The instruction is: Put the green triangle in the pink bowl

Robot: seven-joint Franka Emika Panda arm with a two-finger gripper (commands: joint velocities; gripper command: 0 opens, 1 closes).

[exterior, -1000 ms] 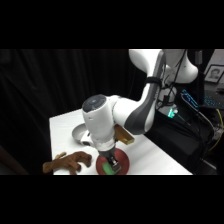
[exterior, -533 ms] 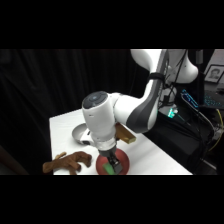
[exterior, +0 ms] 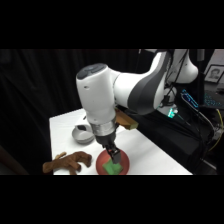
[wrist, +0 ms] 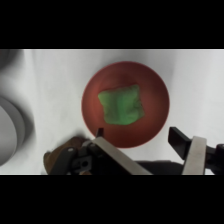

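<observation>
The green triangle (wrist: 120,105) lies flat in the middle of the pink bowl (wrist: 152,82). It looks roughly square from above. My gripper (wrist: 145,150) hangs over the bowl's near rim, open, with nothing between its fingers and the block free of them. In the side view the gripper (exterior: 114,159) points down into the pink bowl (exterior: 125,163) at the table's front, just above the green triangle (exterior: 112,169).
A grey bowl (exterior: 82,134) stands behind the pink one and shows at the wrist view's left edge (wrist: 10,125). A brown toy animal (exterior: 67,161) lies left of the pink bowl. A wood-coloured part is fixed to the arm. The table's front edge is close.
The arm's wrist has risen over the pink bowl. The green triangle stays in the bowl.
</observation>
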